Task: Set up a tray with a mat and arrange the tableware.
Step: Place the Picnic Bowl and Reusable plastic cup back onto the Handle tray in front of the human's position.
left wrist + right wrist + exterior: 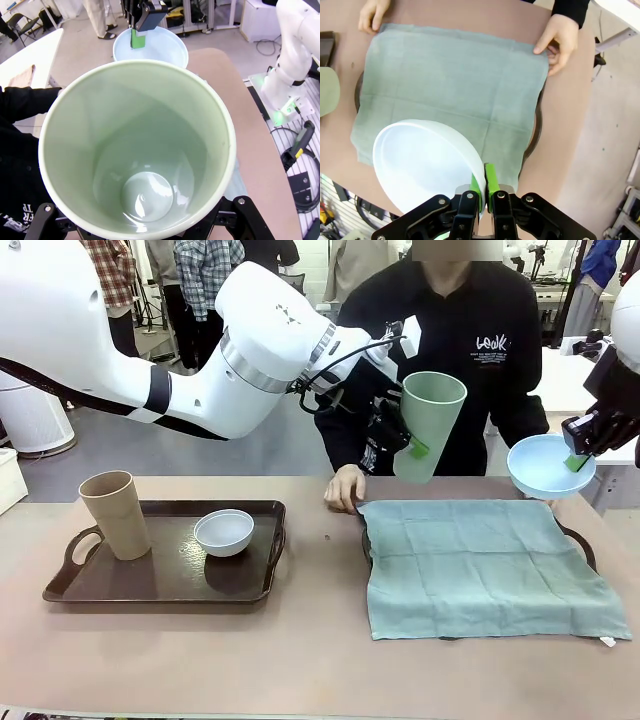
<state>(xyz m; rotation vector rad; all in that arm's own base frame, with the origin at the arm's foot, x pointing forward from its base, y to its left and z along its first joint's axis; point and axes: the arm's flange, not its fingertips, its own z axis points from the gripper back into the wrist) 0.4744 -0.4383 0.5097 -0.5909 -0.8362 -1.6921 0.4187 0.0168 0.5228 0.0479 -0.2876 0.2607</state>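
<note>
A: grippers?
B: left gripper [412,445] spread wide around the green tumbler [430,420], tilted in the air over the far edge of the mat [480,560]. right gripper [577,460] pinched tight on the rim of the blue bowl [545,468], in the air at the mat's far right corner.
A: rest?
B: tan tumbler [115,512] and white bowl [224,532] on the left tray [150,585].

Bare mat [450,85] open from above, person's hands [560,40] on both far corners.

The mat [490,565] is matt cloth; pale green tumbler [135,150] and light blue bowl [545,465] look smooth.
</note>
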